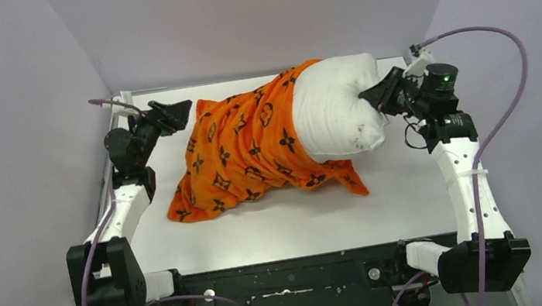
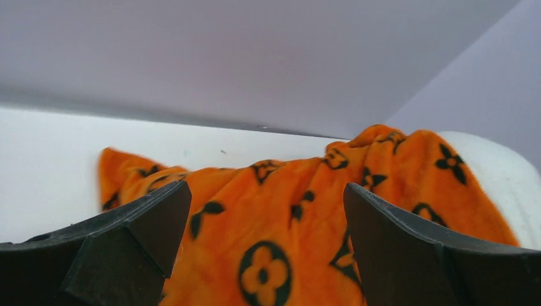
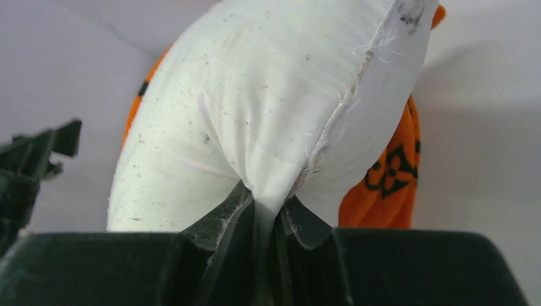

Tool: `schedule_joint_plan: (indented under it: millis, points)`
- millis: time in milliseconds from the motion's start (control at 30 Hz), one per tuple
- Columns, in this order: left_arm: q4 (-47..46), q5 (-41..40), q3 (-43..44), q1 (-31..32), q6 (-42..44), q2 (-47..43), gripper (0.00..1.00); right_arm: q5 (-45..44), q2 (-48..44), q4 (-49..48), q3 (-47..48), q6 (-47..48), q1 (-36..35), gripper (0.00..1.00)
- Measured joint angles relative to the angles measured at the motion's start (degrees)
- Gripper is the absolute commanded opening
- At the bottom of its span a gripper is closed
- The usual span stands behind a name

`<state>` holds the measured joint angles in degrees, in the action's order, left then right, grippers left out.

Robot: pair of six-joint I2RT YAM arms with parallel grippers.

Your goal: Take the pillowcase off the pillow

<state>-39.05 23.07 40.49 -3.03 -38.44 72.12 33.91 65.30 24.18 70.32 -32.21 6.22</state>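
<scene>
Right claw [image 3: 268,217] is pinched tight on a fold of the pillow [image 1: 334,106] right at its seam edge, so that end is anchored. Left claw [image 2: 265,210] is spread wide with nothing in it. It sits just beside the far-left end of the pillowcase [image 1: 248,152], with the orange plush straight ahead between its fingers.

The cover wraps the left part of the pillow and the white right end pokes out bare. The whole lot lies across the back of the worktop [image 1: 300,223], with loose orange fabric slumped toward the near left.

My take: the left claw needs a bite on the cover next. I'd go in low and grab a thick bunch of plush only, out where the fabric looks empty. Then pull left, straight away from the right claw, with that one clamped. The risks are catching pillow through the fabric, or a shallow grip slipping off the plush.
</scene>
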Motion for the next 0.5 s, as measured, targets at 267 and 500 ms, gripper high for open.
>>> schedule_joint_plan:
  millis: [267, 500]
  points:
    - [2.67, 2.71, 14.34, 4.55, 4.37, 18.34, 0.93, 1.79, 3.39, 5.55, -7.54, 6.36, -5.05, 0.0]
    - [16.52, -1.2, 27.58, 9.03, 15.76, 32.72, 0.5, 2.38, 3.1, 5.73, -7.54, 7.74, -5.22, 0.0]
